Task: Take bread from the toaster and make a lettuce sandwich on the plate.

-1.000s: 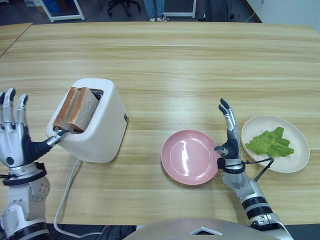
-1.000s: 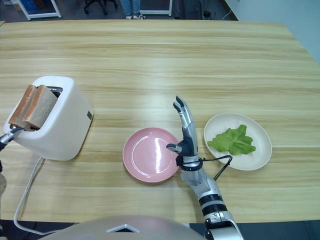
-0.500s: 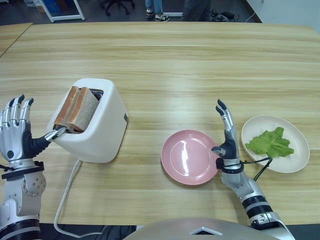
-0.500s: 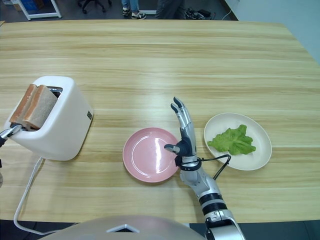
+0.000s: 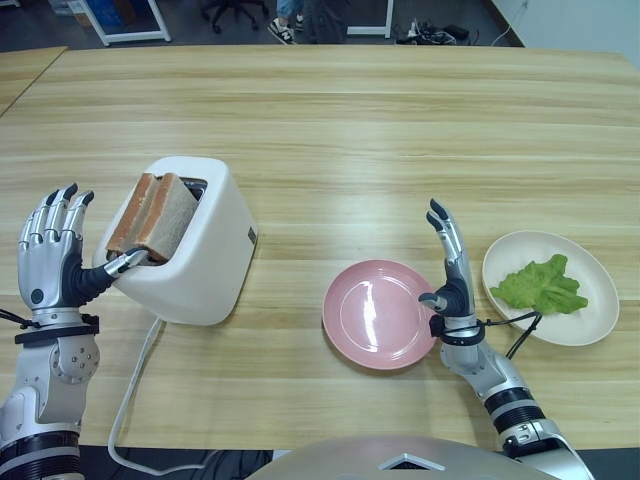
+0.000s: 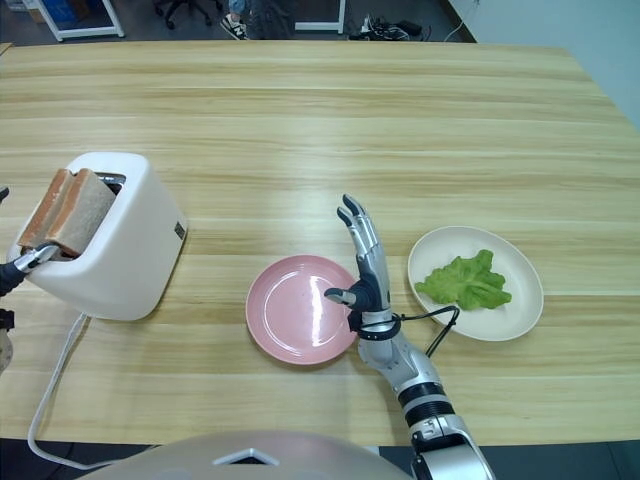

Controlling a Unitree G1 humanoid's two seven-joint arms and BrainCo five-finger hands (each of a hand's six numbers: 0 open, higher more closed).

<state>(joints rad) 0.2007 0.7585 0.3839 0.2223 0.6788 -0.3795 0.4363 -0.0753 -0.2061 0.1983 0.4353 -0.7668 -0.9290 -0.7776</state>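
Toaster: a white toaster (image 5: 200,255) stands on the wooden table (image 5: 400,130), left of centre, with its slots facing up and its cord (image 5: 128,400) trailing toward the near edge.
Bread: the bread (image 5: 152,218), two slices, stands on edge in the slots, side by side and leaning to the left. The long axis of the top edges runs from far to near.
Left hand: the left hand (image 5: 45,280) is just left of the toaster, its fingers spread and raised, holding nothing. Its thumb points at the near end of the bread.
Right hand: the right hand (image 5: 452,290) stands edge-on between the two plates, fingers straight and pointing away, holding nothing.
Pink plate: the pink plate (image 5: 350,300) lies right of the toaster, beside the right hand.
Lettuce: the lettuce (image 5: 540,285) lies flat on a cream plate (image 5: 592,305) at the right, its long axis running left to right.
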